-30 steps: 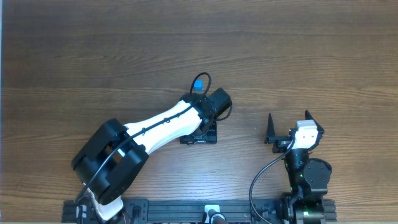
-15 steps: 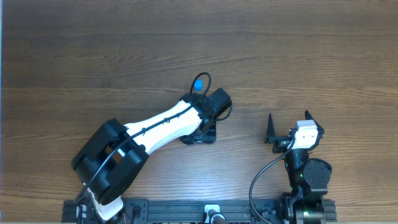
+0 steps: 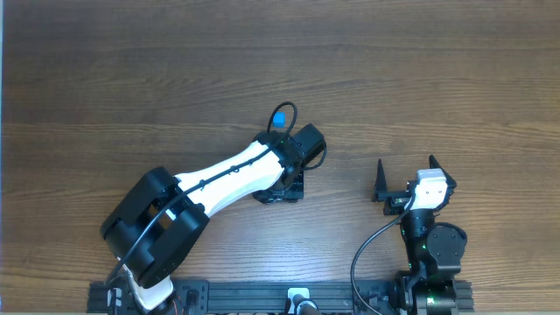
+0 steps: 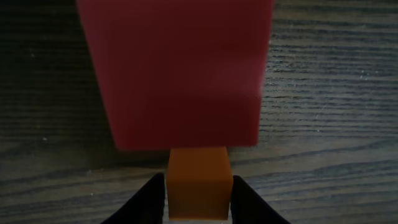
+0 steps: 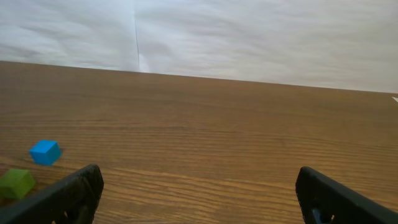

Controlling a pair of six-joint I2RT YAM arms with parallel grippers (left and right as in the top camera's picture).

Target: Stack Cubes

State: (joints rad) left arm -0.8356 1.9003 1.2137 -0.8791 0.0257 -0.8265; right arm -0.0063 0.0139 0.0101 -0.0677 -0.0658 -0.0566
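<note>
Wooden desk (image 3: pixel 175 70); left hand (image 4: pixel 198 202) pinching orange cube (image 4: pixel 198 180), red cube (image 4: pixel 180 68) just beyond it, blue cube (image 3: pixel 278 118) at its twelve o'clock; right hand (image 5: pixel 199 190) spread, farther off.

The table (image 3: pixel 175 70) under me was dark brown wood with a fine straight grain and a low satin sheen. It ran out toward twelve o'clock, where a white backdrop (image 5: pixel 249 37) looked like a matt, faintly wrinkled sheet. The red cube (image 4: pixel 180 68) and the orange cube (image 4: pixel 198 180) had smooth, matt, plastic-looking faces, as did the blue cube (image 5: pixel 45 151) and the green cube (image 5: pixel 15 182). The fingers (image 4: pixel 152 200) of my left pincer (image 4: pixel 198 190) were matt black plastic, and that arm's white shell (image 3: pixel 232 175) was smooth and slightly glossy.
</note>
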